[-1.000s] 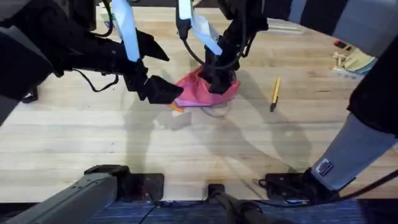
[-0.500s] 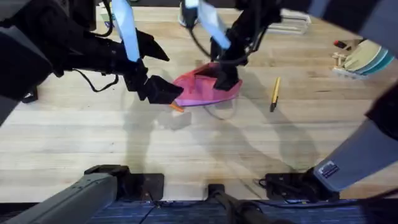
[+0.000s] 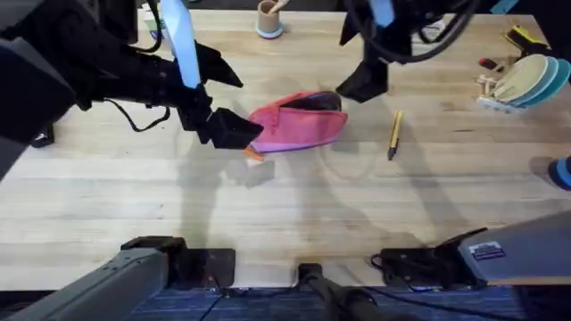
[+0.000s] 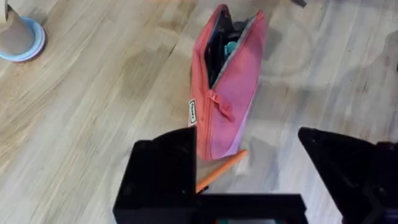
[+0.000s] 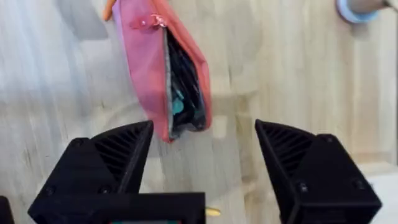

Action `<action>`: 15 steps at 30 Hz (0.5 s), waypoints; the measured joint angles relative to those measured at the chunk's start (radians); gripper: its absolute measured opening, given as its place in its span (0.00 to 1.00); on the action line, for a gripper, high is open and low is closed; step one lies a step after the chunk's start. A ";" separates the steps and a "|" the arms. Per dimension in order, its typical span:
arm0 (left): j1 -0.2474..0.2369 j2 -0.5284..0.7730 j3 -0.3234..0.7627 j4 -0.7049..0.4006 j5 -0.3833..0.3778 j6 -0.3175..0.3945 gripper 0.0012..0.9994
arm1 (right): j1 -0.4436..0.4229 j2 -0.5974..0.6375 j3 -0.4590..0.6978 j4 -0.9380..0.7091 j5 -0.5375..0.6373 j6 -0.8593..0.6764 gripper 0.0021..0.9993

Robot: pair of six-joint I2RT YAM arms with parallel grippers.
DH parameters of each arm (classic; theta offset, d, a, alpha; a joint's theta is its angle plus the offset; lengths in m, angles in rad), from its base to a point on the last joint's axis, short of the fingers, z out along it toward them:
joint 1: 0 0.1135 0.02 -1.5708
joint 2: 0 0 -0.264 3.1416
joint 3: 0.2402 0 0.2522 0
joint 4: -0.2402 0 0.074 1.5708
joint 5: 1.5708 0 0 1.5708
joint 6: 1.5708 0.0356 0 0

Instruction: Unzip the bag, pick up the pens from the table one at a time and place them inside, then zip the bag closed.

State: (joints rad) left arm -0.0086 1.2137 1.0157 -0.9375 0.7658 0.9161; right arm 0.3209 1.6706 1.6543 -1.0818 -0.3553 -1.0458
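The left gripper (image 3: 234,130) has its fingers spread wide and holds nothing; it sits at the closed, zipper-pull end of the pink pencil pouch (image 3: 299,125), just over the orange pen (image 3: 253,153) that pokes out from beside that end. The right gripper (image 3: 364,85) is also wide open and empty, raised clear off the pouch's far, gaping end. The pouch lies flat on the table (image 3: 268,214), its zipper open along much of the top with dark contents showing inside. The yellow pen (image 3: 393,134) lies apart from the pouch, beyond its open end. Unzipping looks done; the step in hand is likely fetching a pen, the right arm rising away from the pouch.
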 joint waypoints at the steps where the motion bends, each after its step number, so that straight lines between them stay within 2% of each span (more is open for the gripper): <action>1: 0.000 0.000 0.000 0.000 0.000 0.000 0.99 | -0.010 -0.012 0.000 0.002 0.000 0.007 1.00; 6: 0.000 0.000 0.000 0.002 0.000 0.000 0.99 | -0.056 -0.052 0.000 0.010 0.000 0.058 1.00; 15: 0.000 0.000 0.000 0.003 0.000 0.000 0.99 | -0.192 -0.081 0.000 0.006 0.000 0.217 1.00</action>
State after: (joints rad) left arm -0.0086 1.2137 1.0157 -0.9344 0.7658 0.9161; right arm 0.1292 1.5894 1.6543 -1.0755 -0.3557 -0.8289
